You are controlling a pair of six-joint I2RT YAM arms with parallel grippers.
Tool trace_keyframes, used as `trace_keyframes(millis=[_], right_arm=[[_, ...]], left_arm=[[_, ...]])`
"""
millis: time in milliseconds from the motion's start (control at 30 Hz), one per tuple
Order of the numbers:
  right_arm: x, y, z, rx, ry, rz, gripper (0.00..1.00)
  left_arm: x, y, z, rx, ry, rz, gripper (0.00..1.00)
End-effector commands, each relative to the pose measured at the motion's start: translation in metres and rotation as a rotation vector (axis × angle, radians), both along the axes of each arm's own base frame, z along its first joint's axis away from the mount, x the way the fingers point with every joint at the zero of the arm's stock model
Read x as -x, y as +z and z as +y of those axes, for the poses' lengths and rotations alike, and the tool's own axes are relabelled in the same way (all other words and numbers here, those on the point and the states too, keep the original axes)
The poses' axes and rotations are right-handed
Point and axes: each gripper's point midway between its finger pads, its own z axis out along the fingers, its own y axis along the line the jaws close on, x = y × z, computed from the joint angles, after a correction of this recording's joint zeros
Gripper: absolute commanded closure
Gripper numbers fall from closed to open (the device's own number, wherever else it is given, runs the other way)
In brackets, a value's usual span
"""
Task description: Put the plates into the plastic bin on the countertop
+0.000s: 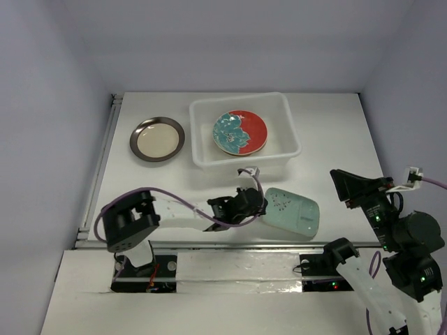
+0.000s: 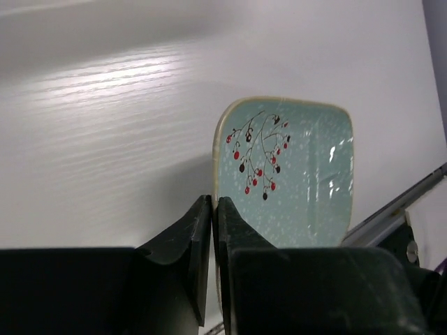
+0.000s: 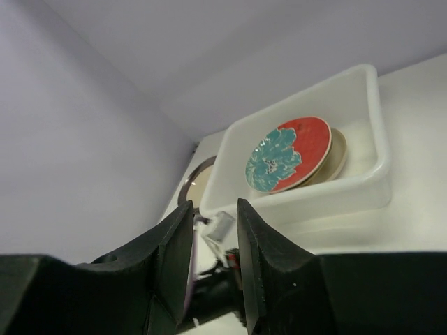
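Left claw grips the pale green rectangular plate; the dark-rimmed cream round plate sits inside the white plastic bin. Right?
No. The dark-rimmed cream round plate lies on the countertop beside the translucent white plastic bin, per the top view. The rest holds.

Twin arms in one livery: the left arm and right arm pair glossy white links with chunky black motor housings at the joints. The left gripper and right gripper end in matte black fingers, thick and angular, narrowing to blunt wedge tips. A thin purple cable runs along the left arm, with a small white connector tag by its wrist; a matching tag and purple lead mark the right. Tiny green lights dot the right arm's black housings, and red wiring shows at the left base
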Motion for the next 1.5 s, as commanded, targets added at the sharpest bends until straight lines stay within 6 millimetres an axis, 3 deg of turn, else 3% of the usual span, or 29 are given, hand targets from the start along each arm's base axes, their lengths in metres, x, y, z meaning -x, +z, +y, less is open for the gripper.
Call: trace_keyframes(millis=[0, 33, 100, 167, 333, 533, 600, 633, 733, 900, 1067, 1200, 1367, 1467], right_arm=[[-0.006, -0.007, 0.008, 0.000, 0.030, 0.000, 0.63], [-0.009, -0.013, 0.010, 0.005, 0.033, 0.011, 0.63], [-0.011, -0.016, 0.011, 0.007, 0.034, 0.019, 0.63], [-0.011, -0.016, 0.009, 0.007, 0.021, 0.017, 0.63], [-0.014, -0.015, 0.008, 0.008, 0.014, 0.015, 0.63], [-0.023, -0.031, 0.016, 0.021, 0.036, 0.049, 0.63], [-0.027, -0.038, 0.018, 0.035, 0.040, 0.065, 0.71], [-0.027, -0.045, 0.024, 0.048, 0.070, 0.083, 0.82], [-0.031, -0.062, 0.032, 0.069, 0.105, 0.117, 1.00], [-0.030, -0.064, 0.036, 0.074, 0.126, 0.114, 1.00], [-0.027, -0.053, 0.033, 0.073, 0.116, 0.094, 0.94], [-0.024, -0.046, 0.032, 0.068, 0.117, 0.078, 0.93], [-0.022, -0.045, 0.031, 0.064, 0.119, 0.075, 0.93], [-0.018, -0.043, 0.030, 0.061, 0.122, 0.071, 0.92]], left_arm=[[-0.004, 0.063, 0.005, 0.218, 0.045, -0.051, 1.00], [-0.002, 0.058, 0.015, 0.216, 0.057, -0.041, 1.00], [-0.001, 0.077, 0.026, 0.277, 0.069, -0.050, 1.00], [0.005, 0.082, 0.038, 0.311, 0.067, -0.043, 1.00], [0.003, 0.098, 0.052, 0.385, 0.075, -0.042, 1.00], [0.000, 0.113, 0.063, 0.453, 0.078, -0.044, 1.00], [-0.003, 0.119, 0.067, 0.459, 0.086, -0.055, 1.00], [-0.001, 0.121, 0.067, 0.465, 0.077, -0.054, 1.00], [-0.005, 0.134, 0.076, 0.496, 0.089, -0.072, 1.00], [-0.005, 0.165, 0.090, 0.543, 0.085, -0.109, 1.00], [-0.007, 0.203, 0.101, 0.571, 0.080, -0.165, 1.00], [-0.022, 0.234, 0.115, 0.582, 0.100, -0.234, 1.00], [-0.059, 0.272, 0.137, 0.568, 0.168, -0.348, 1.00], [-0.084, 0.284, 0.143, 0.555, 0.192, -0.387, 1.00]])
